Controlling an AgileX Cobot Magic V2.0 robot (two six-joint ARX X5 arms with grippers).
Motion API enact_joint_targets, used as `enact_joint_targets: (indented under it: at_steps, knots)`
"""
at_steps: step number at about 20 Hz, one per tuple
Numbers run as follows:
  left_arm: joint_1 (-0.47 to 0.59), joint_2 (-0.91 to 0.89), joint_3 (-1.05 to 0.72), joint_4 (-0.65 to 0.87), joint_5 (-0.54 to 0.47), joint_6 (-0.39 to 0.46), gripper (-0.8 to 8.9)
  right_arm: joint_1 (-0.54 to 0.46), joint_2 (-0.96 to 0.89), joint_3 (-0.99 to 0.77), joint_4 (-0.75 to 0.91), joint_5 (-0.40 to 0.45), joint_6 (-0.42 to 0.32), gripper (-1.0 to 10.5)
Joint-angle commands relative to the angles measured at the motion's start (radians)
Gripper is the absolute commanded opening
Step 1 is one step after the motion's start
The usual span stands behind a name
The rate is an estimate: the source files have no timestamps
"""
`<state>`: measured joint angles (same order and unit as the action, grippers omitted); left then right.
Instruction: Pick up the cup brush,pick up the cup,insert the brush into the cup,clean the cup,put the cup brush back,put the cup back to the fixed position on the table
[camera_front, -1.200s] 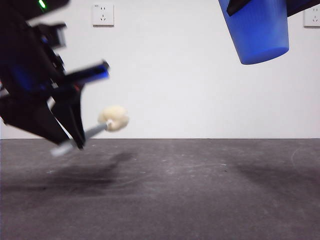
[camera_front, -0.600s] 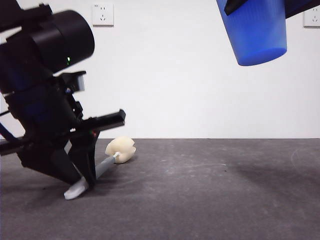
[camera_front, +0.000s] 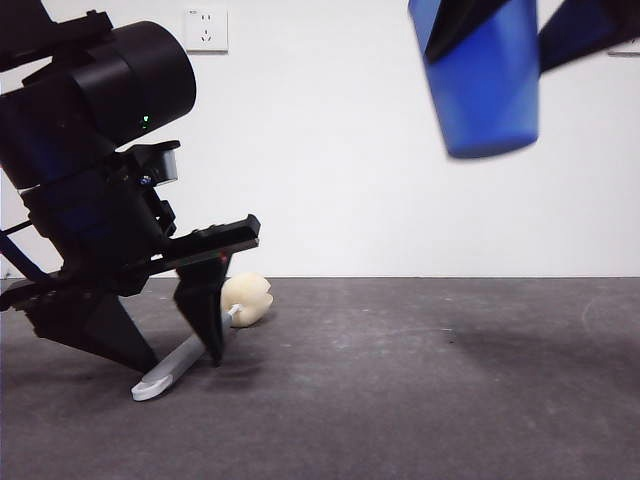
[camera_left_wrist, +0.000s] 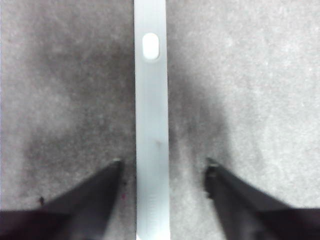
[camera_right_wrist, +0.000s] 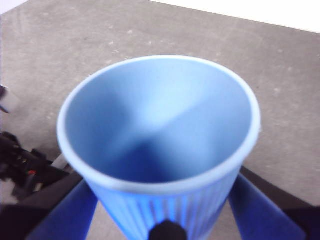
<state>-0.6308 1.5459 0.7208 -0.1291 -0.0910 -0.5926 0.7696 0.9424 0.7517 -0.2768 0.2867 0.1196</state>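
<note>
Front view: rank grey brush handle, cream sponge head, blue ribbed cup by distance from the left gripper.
1. Grey brush handle, lying on the table between the left gripper jaws.
2. Cream sponge head, just beyond it.
3. Blue ribbed cup, held high, opposite side.

Cup (camera_front: 485, 85): rim cut off by top edge in front view, outline blurred; base hidden in right wrist view. Brush (camera_front: 190, 350): mid-handle hidden behind left gripper (camera_front: 160, 345) in front view; sponge head out of frame in left wrist view.
</note>
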Motion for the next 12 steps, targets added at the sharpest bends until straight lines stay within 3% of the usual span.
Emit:
enact_joint_targets:
  at_steps: [1, 4, 12]
  knots:
    - [0.003, -0.009, -0.013, -0.029, -0.004, 0.021, 4.39, -0.011, 0.039, -0.089, 0.177, -0.001, 0.015, -0.2]
    - [0.003, -0.065, -0.013, -0.039, 0.021, 0.043, 4.39, -0.048, 0.122, -0.173, 0.392, -0.011, 0.007, -0.2]
    - [-0.039, -0.317, -0.013, -0.216, 0.042, 0.097, 4.39, -0.275, 0.526, -0.192, 0.813, -0.217, -0.031, -0.2]
